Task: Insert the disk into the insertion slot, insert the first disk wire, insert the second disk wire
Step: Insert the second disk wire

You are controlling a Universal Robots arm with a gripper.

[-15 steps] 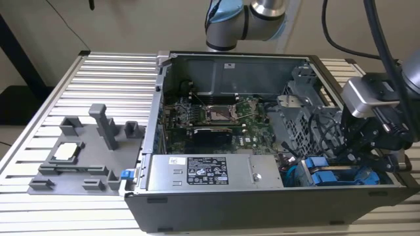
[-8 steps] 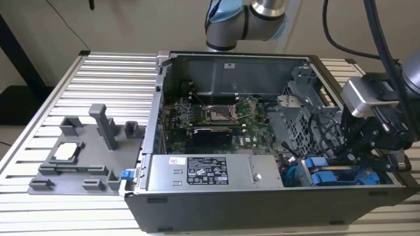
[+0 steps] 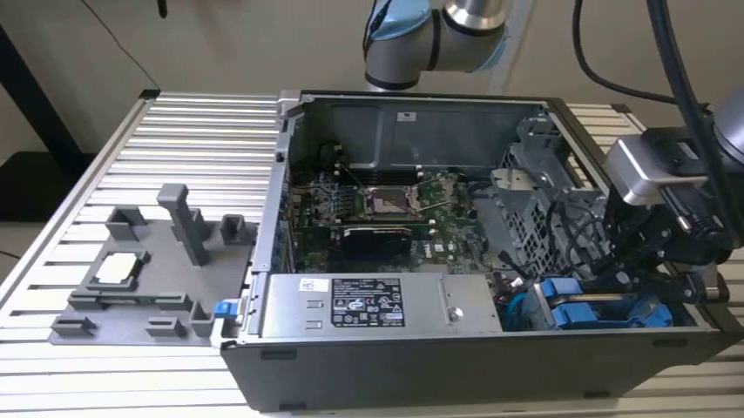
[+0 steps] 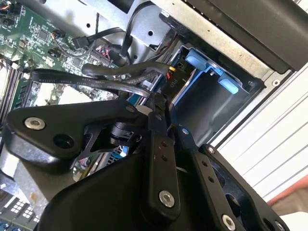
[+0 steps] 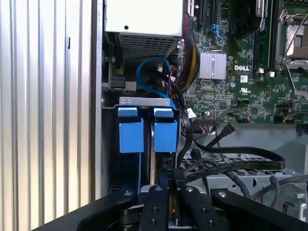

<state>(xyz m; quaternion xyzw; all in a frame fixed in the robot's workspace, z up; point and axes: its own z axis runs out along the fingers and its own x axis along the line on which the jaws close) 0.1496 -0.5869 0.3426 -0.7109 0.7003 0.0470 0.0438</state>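
Two blue carrier frames, the disk (image 5: 165, 130) likely among them, are seen seated in the insertion slot (image 5: 147, 101) of the drive cage. The gripper (image 5: 166, 185) is lowered just behind them, fingers closed on a black cable (image 5: 226, 166).

Ext. view looks down from high front; both wrist views sit close over blue drive bay (image 5: 144, 130).

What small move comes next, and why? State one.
Probably ease the pincer slightly toward the blue-framed disk, keeping in line with it. In the first wrist view the disk already sits in the insertion slot, the pincer hangs just short of it, and a black cable lies beside the pincer.
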